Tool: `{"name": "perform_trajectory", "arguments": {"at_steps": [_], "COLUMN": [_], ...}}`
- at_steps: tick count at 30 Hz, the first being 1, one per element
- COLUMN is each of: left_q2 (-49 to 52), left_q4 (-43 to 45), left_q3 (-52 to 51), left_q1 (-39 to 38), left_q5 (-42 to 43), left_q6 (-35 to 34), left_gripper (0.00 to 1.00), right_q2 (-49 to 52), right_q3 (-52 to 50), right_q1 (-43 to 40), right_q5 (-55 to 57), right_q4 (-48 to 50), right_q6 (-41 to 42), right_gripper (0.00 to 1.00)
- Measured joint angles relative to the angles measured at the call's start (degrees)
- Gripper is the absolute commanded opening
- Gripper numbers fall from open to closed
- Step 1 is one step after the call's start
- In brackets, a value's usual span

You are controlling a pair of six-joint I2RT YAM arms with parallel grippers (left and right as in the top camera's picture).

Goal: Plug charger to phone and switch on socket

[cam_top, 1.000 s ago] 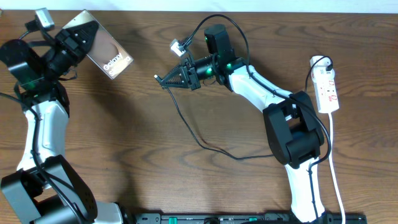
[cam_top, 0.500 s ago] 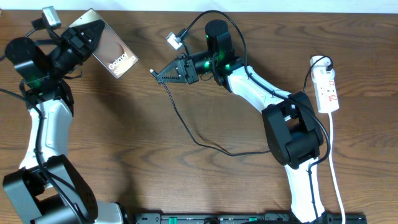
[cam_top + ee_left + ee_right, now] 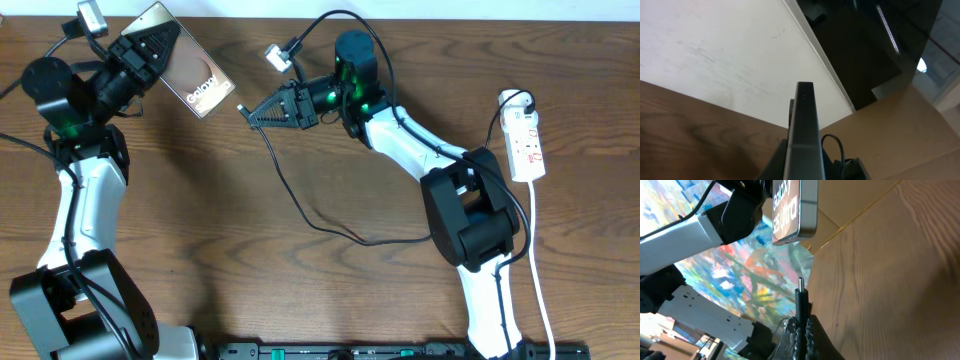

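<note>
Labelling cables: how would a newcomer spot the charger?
Find the right gripper, at the table's far middle, facing the raised phone. The charger is the thin black cable pinched in it, trailing across the wood. The power strip's cord is white and thicker; this ends in a small metal tip.

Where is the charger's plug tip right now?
Overhead, upper centre: the plug tip pokes from the right gripper's jaws, just right of the phone. In the right wrist view it points at the phone's end, a gap between them.
</note>
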Motion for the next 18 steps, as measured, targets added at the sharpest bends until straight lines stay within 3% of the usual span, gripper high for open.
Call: {"name": "perform_trajectory", "arguments": {"at_steps": [18], "left_q2": [0.0], "left_q4": [0.0], "left_q3": [0.0], "left_q1": [-1.1], "left_q5": [0.3], "left_q6": [-1.5], "left_gripper": [0.07], "right_q2": [0.0], "right_q3": [0.0], "right_q1": [1.2], "right_q5": [-1.0], "right_q4": [10.0], "right_q6": [10.9], "right_gripper": [0.01]}}
